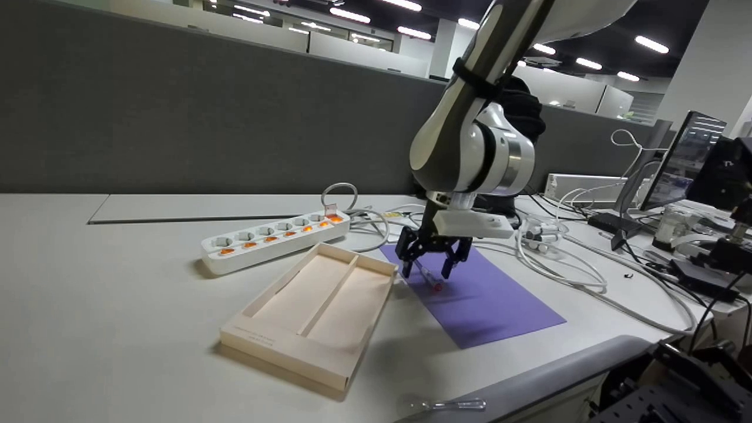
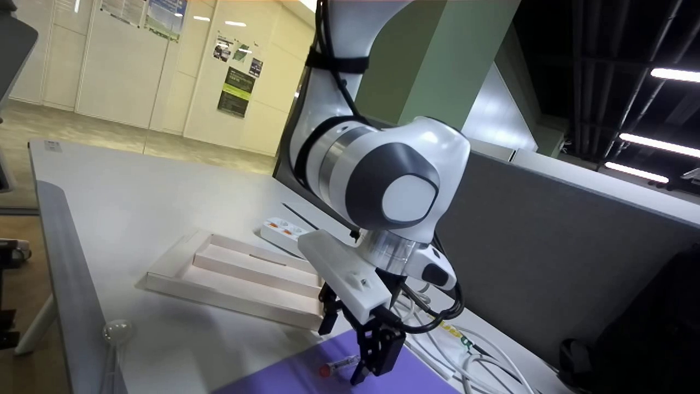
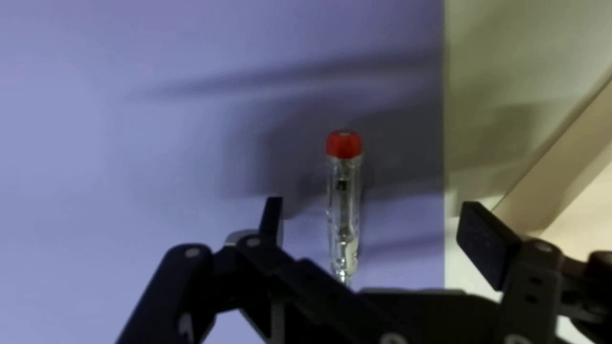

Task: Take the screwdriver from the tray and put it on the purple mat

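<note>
The screwdriver, with a red cap and clear handle, lies on the purple mat near the mat's edge on the tray side. It shows in both exterior views (image 1: 435, 284) (image 2: 339, 365) and in the wrist view (image 3: 343, 200), where its far end is hidden behind the gripper. The purple mat (image 1: 493, 305) (image 2: 295, 377) (image 3: 119, 167) lies flat on the table. The beige tray (image 1: 282, 358) (image 2: 229, 301) (image 3: 550, 172) stands beside it, with both compartments bare. My gripper (image 1: 427, 272) (image 2: 343, 351) (image 3: 375, 222) is open low over the mat, one finger on each side of the screwdriver, apart from it.
A white power strip (image 1: 276, 241) (image 2: 281, 235) lies behind the tray. White cables (image 1: 564, 279) run behind and beside the mat. A clear plastic object (image 1: 452, 405) (image 2: 112, 353) lies at the table's edge. A grey partition (image 1: 205, 117) and a monitor (image 1: 684, 158) stand farther off.
</note>
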Motion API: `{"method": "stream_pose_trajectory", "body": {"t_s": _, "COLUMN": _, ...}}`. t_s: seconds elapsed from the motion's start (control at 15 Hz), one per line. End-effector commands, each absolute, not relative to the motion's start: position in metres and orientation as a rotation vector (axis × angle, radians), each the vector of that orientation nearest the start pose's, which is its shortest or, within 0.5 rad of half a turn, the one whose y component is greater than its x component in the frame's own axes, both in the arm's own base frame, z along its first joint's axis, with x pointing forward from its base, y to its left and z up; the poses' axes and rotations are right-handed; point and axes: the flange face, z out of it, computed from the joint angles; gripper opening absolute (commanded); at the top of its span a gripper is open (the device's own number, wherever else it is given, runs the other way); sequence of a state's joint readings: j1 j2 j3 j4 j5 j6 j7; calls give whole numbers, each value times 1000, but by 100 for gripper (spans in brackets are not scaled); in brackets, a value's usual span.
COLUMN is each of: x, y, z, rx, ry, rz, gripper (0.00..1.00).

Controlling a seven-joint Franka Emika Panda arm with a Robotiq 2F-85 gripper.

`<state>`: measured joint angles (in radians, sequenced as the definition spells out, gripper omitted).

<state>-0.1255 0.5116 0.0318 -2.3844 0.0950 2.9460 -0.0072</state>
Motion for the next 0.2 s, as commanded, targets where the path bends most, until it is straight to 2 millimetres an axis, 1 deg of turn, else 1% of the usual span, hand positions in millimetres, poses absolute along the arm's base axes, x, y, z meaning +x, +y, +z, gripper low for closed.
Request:
{"method": "stream_pose_trajectory", "body": {"t_s": 0.0, "x": 492, "y": -41, "z": 132, "rx": -3145, "ry": 209, "rz": -128, "gripper": 100}}
{"method": "stream_pose_trajectory", "body": {"t_s": 0.13, "x": 494, "y": -36, "z": 136, "rx": -3158, "ry": 151, "rz": -137, "gripper": 100}}
